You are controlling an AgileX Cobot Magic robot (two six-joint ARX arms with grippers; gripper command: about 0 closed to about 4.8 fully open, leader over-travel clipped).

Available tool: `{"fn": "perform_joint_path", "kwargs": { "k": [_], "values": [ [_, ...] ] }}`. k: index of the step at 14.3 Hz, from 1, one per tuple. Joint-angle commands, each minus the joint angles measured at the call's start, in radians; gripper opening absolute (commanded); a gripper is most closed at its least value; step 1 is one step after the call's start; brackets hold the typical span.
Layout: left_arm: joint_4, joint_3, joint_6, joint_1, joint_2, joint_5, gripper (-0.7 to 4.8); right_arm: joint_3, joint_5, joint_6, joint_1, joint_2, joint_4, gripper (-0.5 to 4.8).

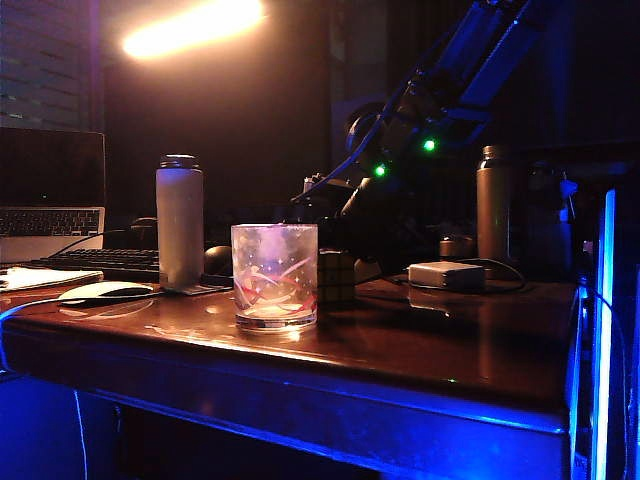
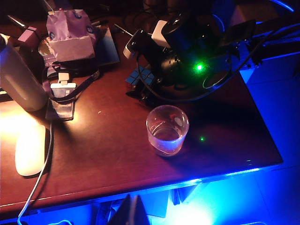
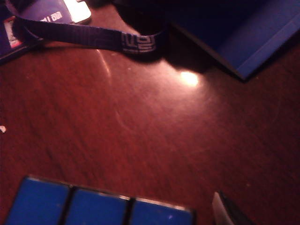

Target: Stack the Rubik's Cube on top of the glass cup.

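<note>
Glass cup is sitting near the desk front edge, w/ Rubik's Cube just behind it. Right gripper is hanging spread wide over the cube, prob. lining up a grab; left gripper is just showing at the bottom of its own wrist view

You see a dark red-brown wooden table, glossy, front edge lit blue. Resting on it: the glass cup near the front; the Rubik's Cube just behind it; a white bottle, a white mouse, a lanyard with badge and a small white box.
</note>
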State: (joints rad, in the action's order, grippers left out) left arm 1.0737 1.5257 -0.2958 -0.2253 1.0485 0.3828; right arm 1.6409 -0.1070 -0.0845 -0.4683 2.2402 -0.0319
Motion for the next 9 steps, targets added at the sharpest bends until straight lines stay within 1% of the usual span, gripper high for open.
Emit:
{"fn": "perform_joint_path", "kwargs": {
  "k": [1,3,5,7,9],
  "values": [
    [-0.005,0.005,0.0,-0.001,-0.002,0.006,-0.05,0.009,0.003,0.0,-0.002,-0.008,0.005,3.37],
    [-0.005,0.005,0.0,-0.001,-0.002,0.006,-0.05,0.009,-0.011,0.0,-0.002,-0.014,-0.023,3.37],
    [-0.006,0.005,0.0,-0.001,-0.002,0.007,-0.05,0.009,-0.086,0.003,-0.002,-0.04,-0.077,3.36],
    [-0.004,0.005,0.0,-0.001,-0.002,0.007,-0.05,0.009,-0.085,0.021,-0.002,-0.089,-0.093,3.36],
    [0.007,0.005,-0.001,-0.001,-0.003,0.038,-0.05,0.009,-0.075,0.061,-0.002,-0.163,-0.129,3.36]
  ]
}}
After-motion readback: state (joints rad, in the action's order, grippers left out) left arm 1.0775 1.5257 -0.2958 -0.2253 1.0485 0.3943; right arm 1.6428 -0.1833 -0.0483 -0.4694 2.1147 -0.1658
